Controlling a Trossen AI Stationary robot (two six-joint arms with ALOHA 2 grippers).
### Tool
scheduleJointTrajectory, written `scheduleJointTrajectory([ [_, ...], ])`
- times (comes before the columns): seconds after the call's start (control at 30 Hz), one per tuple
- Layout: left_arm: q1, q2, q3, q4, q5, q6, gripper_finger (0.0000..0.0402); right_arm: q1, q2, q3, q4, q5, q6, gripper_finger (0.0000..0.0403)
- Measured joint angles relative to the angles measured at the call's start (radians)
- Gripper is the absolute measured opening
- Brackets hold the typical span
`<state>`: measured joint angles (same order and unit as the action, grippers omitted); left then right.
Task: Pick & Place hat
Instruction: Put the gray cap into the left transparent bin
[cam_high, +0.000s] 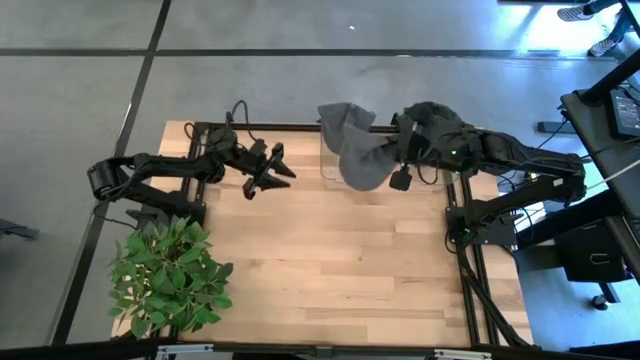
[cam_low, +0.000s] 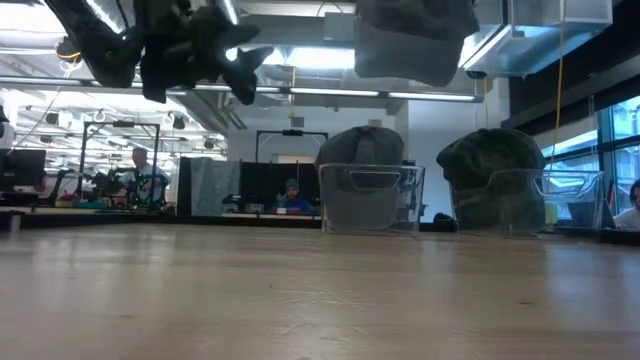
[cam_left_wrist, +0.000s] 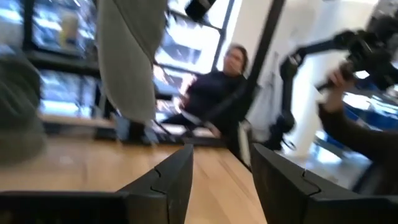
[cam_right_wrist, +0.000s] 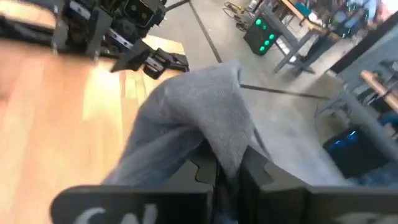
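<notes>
A grey hat (cam_high: 362, 163) hangs in the air over the table's far middle, held by my right gripper (cam_high: 392, 158), which is shut on it; it also shows at the top of the low view (cam_low: 415, 40). Behind it, a second grey hat (cam_low: 362, 148) sits on a clear container (cam_low: 370, 200). A dark green hat (cam_low: 495, 160) sits on another clear container (cam_low: 530, 205) to the right. My left gripper (cam_high: 272, 172) hovers open above the far left part of the table, a short way left of the held hat. My right gripper pinches a bunched fold of the grey hat's cloth (cam_right_wrist: 229, 146) between its two fingers (cam_right_wrist: 258, 171). It comes from the table's right side, roughly level. The hat is lifted clear of the table and drapes slack away from the fingers, toward the left arm.
A potted green plant (cam_high: 168, 275) stands at the near left corner. The black frame (cam_high: 465, 250) runs along the table's right edge. The bare wooden tabletop (cam_high: 330, 260) spreads across the middle and near side. People sit and stand in the room beyond the far edge (cam_left_wrist: 217, 87).
</notes>
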<state>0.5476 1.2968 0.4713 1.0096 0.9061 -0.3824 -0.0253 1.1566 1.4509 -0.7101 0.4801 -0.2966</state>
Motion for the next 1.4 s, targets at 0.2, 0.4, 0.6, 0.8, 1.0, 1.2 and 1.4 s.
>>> scheduleJointTrajectory([
  [0.2,0.000,0.000,0.000,-0.119,0.053,0.056,0.0155,-0.048,0.046,0.000,-0.004,-0.002,-0.190,0.0023],
  [0.4,-0.002,0.000,0.000,-0.123,0.034,0.147,0.0155,-0.110,0.124,0.000,-0.020,-0.001,-0.349,0.0023],
  [0.6,-0.002,0.000,0.000,-0.124,0.001,0.169,0.0155,-0.165,0.231,0.000,-0.013,0.011,-0.456,0.0023],
  [0.8,-0.002,0.000,-0.001,-0.124,0.001,0.164,0.0155,-0.195,0.339,0.000,0.010,0.088,-0.592,0.0027],
  [1.0,-0.002,0.001,-0.001,-0.125,0.001,0.176,0.0156,-0.230,0.429,0.000,0.055,0.145,-0.739,0.0023],
  [1.2,-0.002,0.001,-0.001,-0.126,0.001,0.183,0.0154,-0.265,0.507,0.000,0.111,0.139,-0.858,0.0025],
  [1.4,-0.002,0.001,-0.001,-0.152,0.000,0.224,0.0157,-0.293,0.557,0.000,0.207,0.141,-0.938,0.0035],
])
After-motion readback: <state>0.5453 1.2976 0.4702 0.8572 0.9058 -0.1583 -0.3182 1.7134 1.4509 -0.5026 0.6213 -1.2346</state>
